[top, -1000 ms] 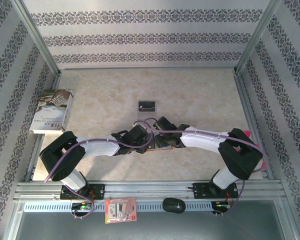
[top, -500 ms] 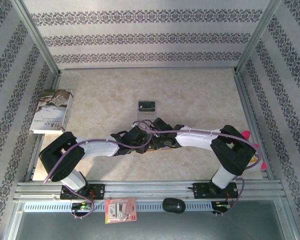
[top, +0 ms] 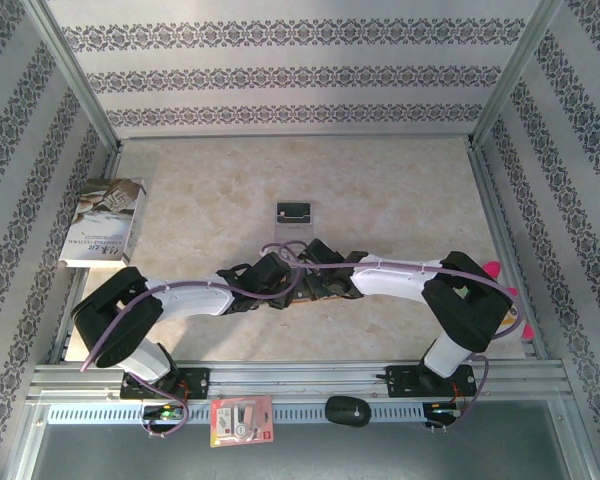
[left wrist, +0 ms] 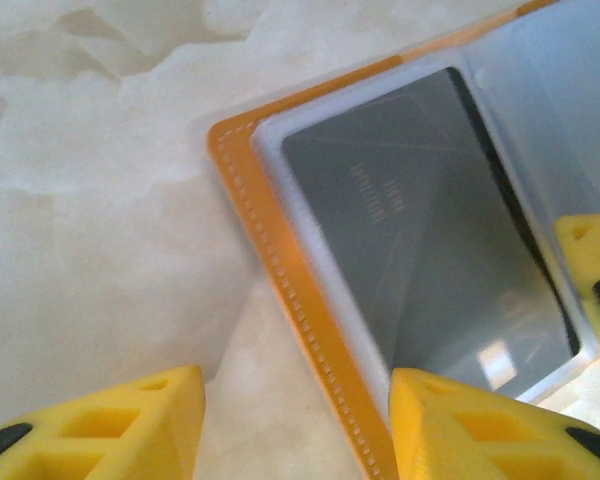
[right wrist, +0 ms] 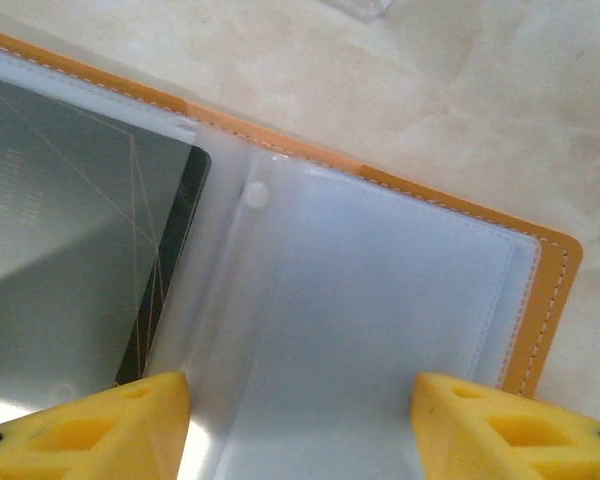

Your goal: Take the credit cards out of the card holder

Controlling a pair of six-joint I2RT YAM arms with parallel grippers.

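While your left gripper (left wrist: 298,430) hangs spread astride the open card holder's (left wrist: 280,270) orange edge, near the table's front centre, a dark credit card (left wrist: 430,250) sits in its clear pocket. Your right gripper (right wrist: 300,430), spread wider, could pinch sleeve instead of card and drag the unpinned holder.

The worktop (top: 400,190) was a pale beige, marble-look slab w/ soft cloudy veining. Three walls boxed it in: back wall (top: 290,70), left wall (top: 20,170) and right wall (top: 580,170), all whitish paper w/ bands of dark damask pattern, horiz. at the back, slanting on the sides. Alu. posts (top: 78,90) stood at the back corners, and a slotted alu. rail (top: 300,378) ran along the near edge. Light was even and diffuse, shadows faint.
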